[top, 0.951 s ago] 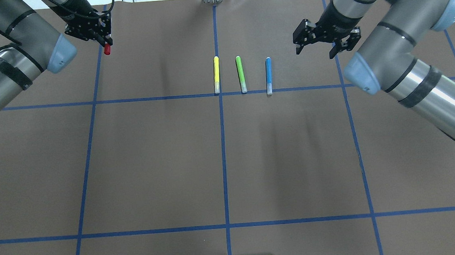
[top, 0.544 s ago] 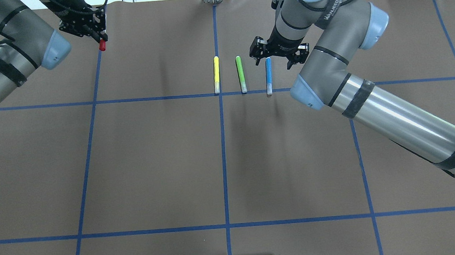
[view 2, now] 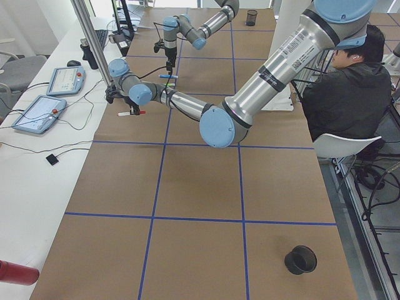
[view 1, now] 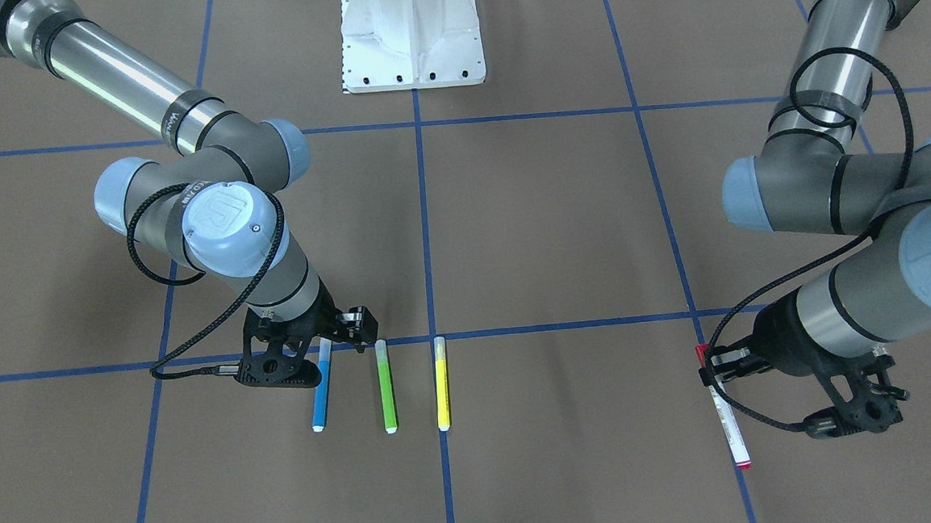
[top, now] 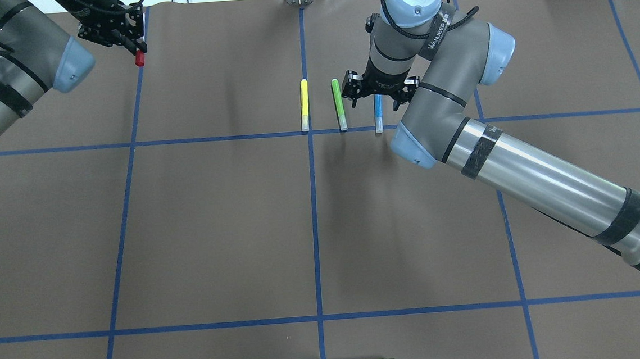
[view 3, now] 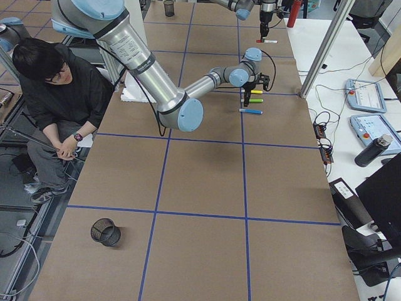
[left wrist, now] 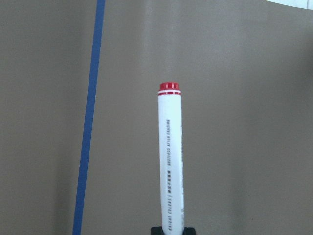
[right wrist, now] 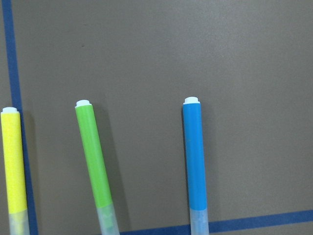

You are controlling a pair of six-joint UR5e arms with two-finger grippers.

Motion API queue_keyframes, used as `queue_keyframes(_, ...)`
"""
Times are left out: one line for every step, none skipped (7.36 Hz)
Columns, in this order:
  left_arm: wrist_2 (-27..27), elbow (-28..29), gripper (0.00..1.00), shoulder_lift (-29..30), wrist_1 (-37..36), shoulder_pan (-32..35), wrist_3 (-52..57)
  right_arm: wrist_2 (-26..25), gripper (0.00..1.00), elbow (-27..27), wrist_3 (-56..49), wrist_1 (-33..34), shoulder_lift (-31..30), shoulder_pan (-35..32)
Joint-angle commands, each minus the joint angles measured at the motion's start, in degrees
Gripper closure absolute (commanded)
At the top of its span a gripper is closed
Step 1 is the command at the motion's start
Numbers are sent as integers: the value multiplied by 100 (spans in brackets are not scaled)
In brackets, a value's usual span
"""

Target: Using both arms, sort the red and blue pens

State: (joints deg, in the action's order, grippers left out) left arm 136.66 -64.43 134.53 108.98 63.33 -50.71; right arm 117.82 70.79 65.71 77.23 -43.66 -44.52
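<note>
The red pen point(left wrist: 169, 161), white-barrelled with a red end band, is held near its red cap point(top: 139, 59) by my left gripper point(top: 138, 49), which is shut on it at the far left of the table. In the front-facing view the barrel point(view 1: 731, 427) sticks out from that gripper point(view 1: 714, 369), high over a blue tape line. The blue pen point(top: 378, 114) lies flat right of centre. My right gripper point(top: 376, 98) hangs open just over its far end, one finger on each side. The right wrist view shows the blue pen point(right wrist: 195, 161) untouched.
A green marker point(top: 339, 104) and a yellow marker point(top: 304, 105) lie parallel just left of the blue pen. The white pedestal base point(view 1: 411, 30) is at the robot's side. A black cup point(view 2: 300, 259) stands far off near the table's end. A seated person point(view 2: 350, 87) is beside the table.
My right arm has swung left and come down over the blue pen's far end, still open. My left gripper has carried the red pen a little farther away and to the left.
</note>
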Motion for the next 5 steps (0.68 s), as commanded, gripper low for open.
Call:
queue_keyframes(114,-16,100,-5,0,12,0,-48,12,-126,-129,-6,-28,5)
queue_keyframes(124,-43,100,-5,-9,39,0,-92,18,-179,-138,-6,-28,5)
queue_keyframes(124,-34,100,-5,-9,48,0,-171,19,-275,-225,-6,-28,5)
queue_keyframes(133,-43,100,-5,-9,48,0,-198,21,-346,-295,-6,-20,5)
queue_keyframes(133,-43,100,-5,0,48,0,-198,24,-346,-287,-6,-11,13)
